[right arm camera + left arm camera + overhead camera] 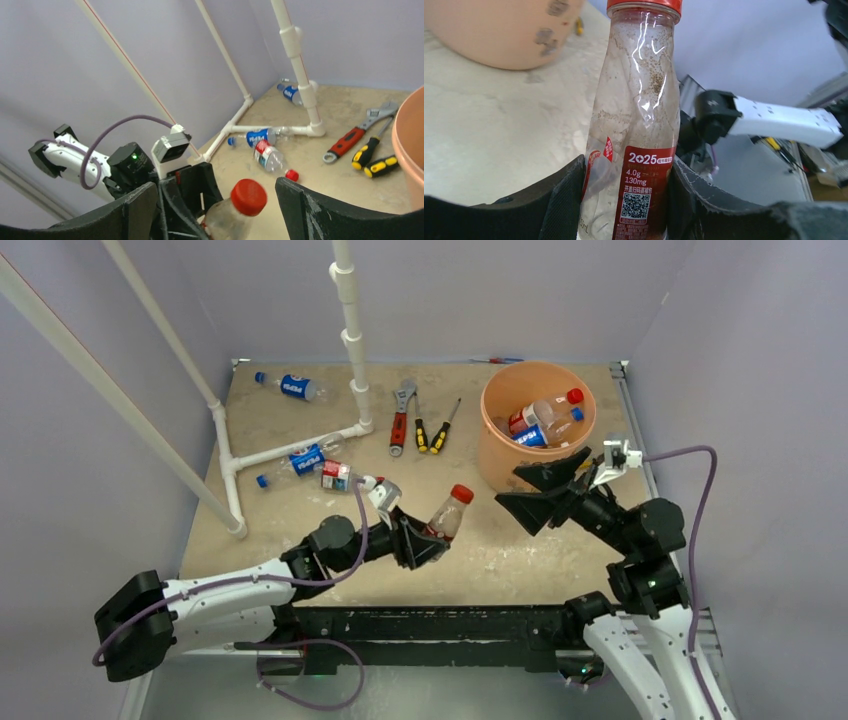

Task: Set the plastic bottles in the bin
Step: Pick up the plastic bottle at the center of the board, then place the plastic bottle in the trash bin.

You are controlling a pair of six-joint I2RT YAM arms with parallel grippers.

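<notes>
My left gripper (pixel 425 538) is shut on a clear bottle with a red cap and red label (pixel 449 513) and holds it tilted above the table. In the left wrist view the bottle (pixel 639 115) sits between both pads. My right gripper (pixel 540 490) is open and empty, in front of the orange bin (pixel 497 455), facing the held bottle (pixel 248 196). Several bottles (pixel 545 420) lie in the bin. On the table lie a Pepsi bottle (pixel 295 387) at the back left, another Pepsi bottle (pixel 305 460) by the pipe, and a red-labelled bottle (pixel 345 477).
A white pipe frame (pixel 290 447) stands at the left and back. A red-handled wrench (pixel 400 415) and two yellow-black screwdrivers (pixel 437 430) lie left of the bin. Purple walls enclose the table on three sides.
</notes>
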